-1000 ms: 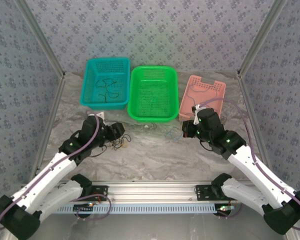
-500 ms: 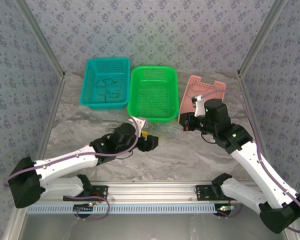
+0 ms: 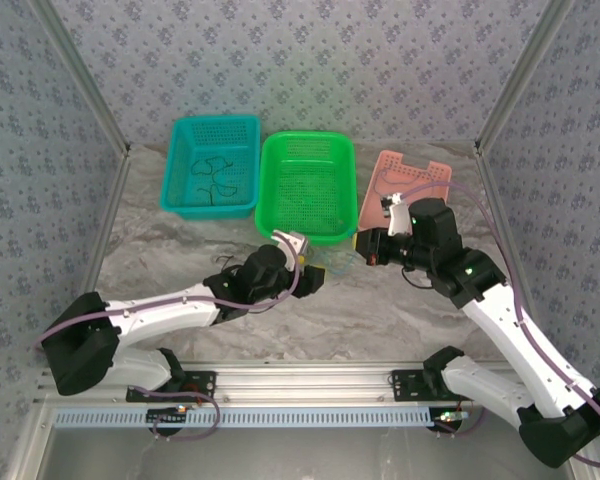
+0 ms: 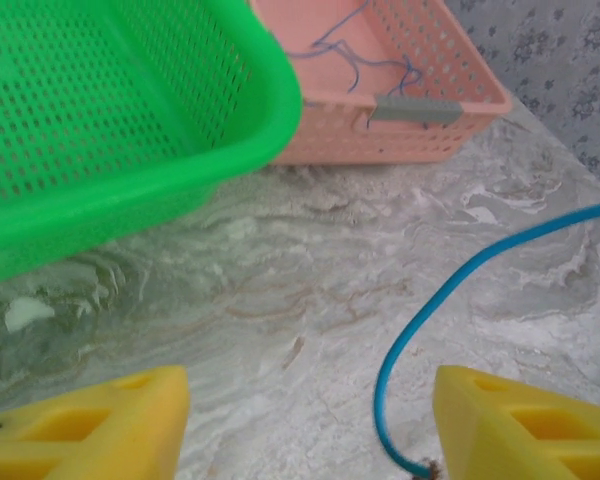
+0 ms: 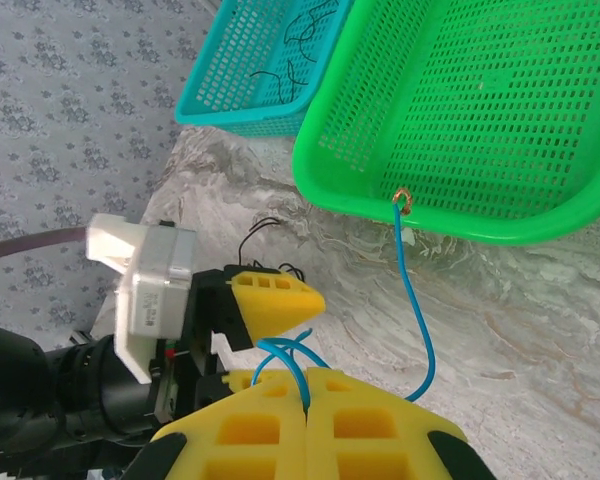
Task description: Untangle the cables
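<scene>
Blue cable (image 5: 417, 300): thin, light, limp, likely slippery. Right fingers (image 5: 365, 432) pinched shut on its loop; left fingers (image 4: 525, 425) spread wide. Best hold judged near free end.

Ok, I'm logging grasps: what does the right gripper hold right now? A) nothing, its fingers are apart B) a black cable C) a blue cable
C: in the right wrist view the right gripper has its fingers pressed together on a loop of the blue cable.
</scene>
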Robot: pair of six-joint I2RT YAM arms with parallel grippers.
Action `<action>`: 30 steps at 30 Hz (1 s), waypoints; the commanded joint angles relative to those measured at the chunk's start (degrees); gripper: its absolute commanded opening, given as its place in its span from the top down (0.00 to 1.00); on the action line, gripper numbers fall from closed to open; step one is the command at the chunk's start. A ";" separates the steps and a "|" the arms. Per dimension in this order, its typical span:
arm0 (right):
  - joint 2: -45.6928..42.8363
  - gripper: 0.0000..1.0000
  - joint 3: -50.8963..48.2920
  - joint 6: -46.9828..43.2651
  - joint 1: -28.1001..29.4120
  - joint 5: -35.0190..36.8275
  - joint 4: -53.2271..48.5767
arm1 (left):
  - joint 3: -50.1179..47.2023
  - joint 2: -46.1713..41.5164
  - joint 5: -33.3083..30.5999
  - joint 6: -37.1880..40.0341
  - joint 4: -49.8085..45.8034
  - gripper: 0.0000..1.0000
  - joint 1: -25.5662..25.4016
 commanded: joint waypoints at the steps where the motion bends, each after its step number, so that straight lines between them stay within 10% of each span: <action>1: -1.22 1.00 -1.17 1.09 -0.49 -1.13 -0.03 | 1.88 0.23 1.03 0.80 6.20 0.60 0.35; 4: -1.60 1.00 -1.34 1.00 -1.64 -0.58 0.60 | 2.42 1.16 4.02 0.57 5.74 1.00 0.17; 30: 1.38 1.00 -8.23 6.03 -15.10 7.51 32.43 | 7.39 7.08 1.86 -3.22 6.56 1.00 -20.66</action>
